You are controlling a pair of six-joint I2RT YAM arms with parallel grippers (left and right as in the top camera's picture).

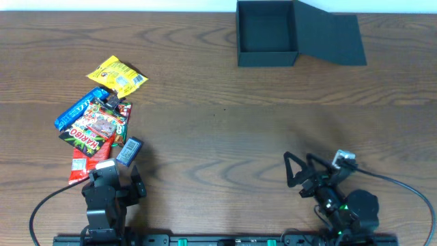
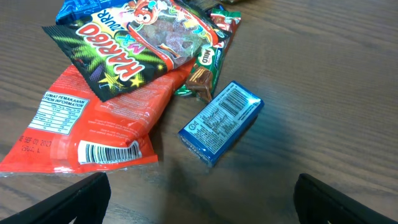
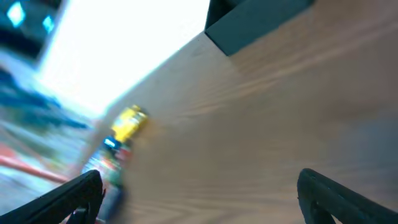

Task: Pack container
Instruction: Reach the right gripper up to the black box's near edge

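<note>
Two grippers sit at the near edge of the table (image 1: 218,116), and we see neither holding anything. The left gripper (image 2: 202,183) is at the near left with its fingers spread wide, only bare wood between them. The right gripper (image 1: 300,171) is at the near right, also spread wide, angled toward the far left. Its own camera view is blurred, but we can make out both dark fingers set well apart over bare table.

The container (image 1: 266,60) stands at the far edge, a little right of centre, well apart from both grippers. It is open and we see nothing inside it. Its lid (image 1: 334,39) is folded out to the right.

All the snacks lie in a loose pile on the left side of the table, just beyond the left gripper:
- A yellow packet (image 1: 117,75) is farthest, slightly apart from the rest.
- A blue packet (image 1: 78,109) lies nearer, at the left of the pile.
- A Haribo bag (image 2: 118,46) overlaps the blue packet and rests on a red bag (image 2: 93,124).
- The red bag reaches nearest, barcode side up.
- A green wrapper (image 2: 205,68) pokes out from under the right edge of the Haribo bag.
- A blue box (image 2: 221,121) lies just near and right of the green wrapper, barcode up. It is close to the wrapper, though we cannot tell whether they touch.
</note>
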